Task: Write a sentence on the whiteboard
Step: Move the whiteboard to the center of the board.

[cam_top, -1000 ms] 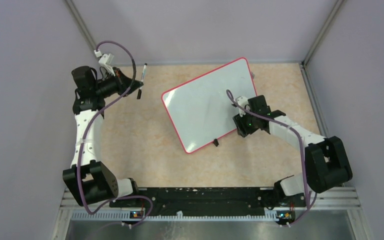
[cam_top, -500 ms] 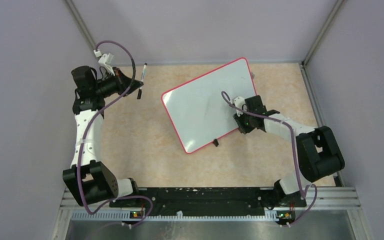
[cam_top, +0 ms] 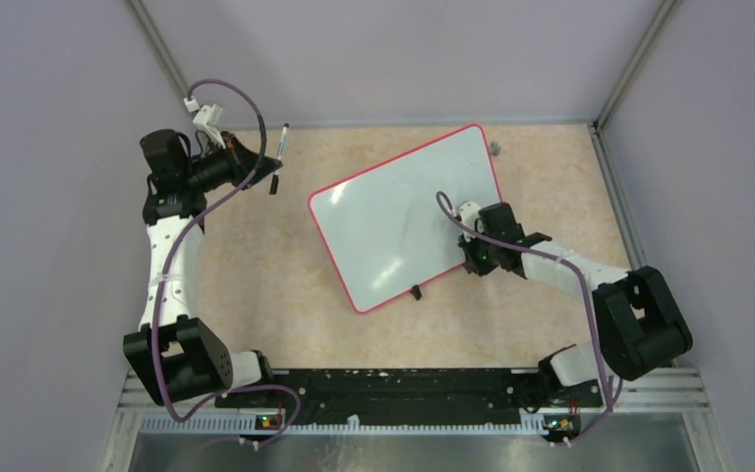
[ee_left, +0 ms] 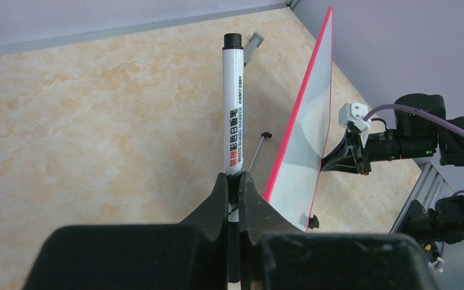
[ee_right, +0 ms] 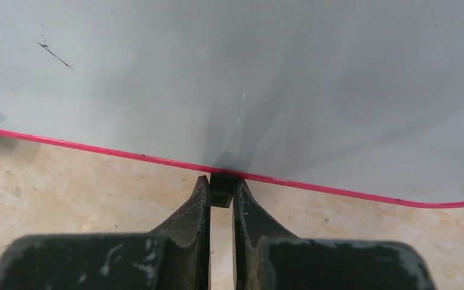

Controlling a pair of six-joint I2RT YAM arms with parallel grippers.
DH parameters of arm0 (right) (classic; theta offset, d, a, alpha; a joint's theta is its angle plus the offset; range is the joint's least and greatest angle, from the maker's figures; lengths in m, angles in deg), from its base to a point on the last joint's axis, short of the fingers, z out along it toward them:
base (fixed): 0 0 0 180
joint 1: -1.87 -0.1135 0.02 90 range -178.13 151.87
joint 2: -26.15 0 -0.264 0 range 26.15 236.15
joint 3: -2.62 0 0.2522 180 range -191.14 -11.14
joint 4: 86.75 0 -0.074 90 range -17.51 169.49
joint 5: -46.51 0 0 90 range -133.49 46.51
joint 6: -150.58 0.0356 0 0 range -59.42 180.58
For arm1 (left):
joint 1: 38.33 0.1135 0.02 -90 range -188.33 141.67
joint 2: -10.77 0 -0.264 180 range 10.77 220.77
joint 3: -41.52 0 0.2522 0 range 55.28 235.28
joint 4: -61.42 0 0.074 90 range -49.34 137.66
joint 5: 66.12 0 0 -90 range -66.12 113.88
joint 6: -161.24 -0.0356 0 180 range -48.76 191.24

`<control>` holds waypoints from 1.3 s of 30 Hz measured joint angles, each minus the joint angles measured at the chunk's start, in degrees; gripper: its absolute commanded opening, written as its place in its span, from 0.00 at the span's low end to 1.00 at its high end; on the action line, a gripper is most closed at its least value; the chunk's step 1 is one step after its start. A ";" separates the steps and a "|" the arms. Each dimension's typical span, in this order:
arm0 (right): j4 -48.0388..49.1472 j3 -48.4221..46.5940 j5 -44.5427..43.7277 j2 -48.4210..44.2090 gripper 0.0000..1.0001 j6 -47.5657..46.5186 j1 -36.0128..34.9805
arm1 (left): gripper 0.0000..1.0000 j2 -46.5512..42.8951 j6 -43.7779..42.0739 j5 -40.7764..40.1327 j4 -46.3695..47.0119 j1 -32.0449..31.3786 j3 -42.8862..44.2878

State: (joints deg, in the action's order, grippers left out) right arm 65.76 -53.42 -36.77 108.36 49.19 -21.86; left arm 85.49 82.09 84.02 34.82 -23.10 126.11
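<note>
The white cylindrical plastic marker carries print along its barrel: "AWMY 2301" in black, a row of dark Chinese characters too small to make out, and a fine line that appears to read "WHITE BOARD MARKER". On the large flat white board with a pink-red rim, a thin black stroke forms no legible letter.

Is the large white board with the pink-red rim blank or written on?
Almost blank: the whiteboard carries no words, only one short black stroke in the right wrist view.

The whiteboard lies right of the marker, on the table.
</note>
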 measured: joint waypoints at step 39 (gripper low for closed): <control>-18.88 3.65 5.88 -9.07 0.35 -14.49 -8.02 | 0.00 0.26 1.68 0.50 2.36 0.00 0.00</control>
State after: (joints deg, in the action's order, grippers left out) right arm 46.87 -49.77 -30.89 99.29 34.69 -29.88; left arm 85.75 83.77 84.52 37.18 -23.10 126.11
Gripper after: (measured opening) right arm 0.315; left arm 0.023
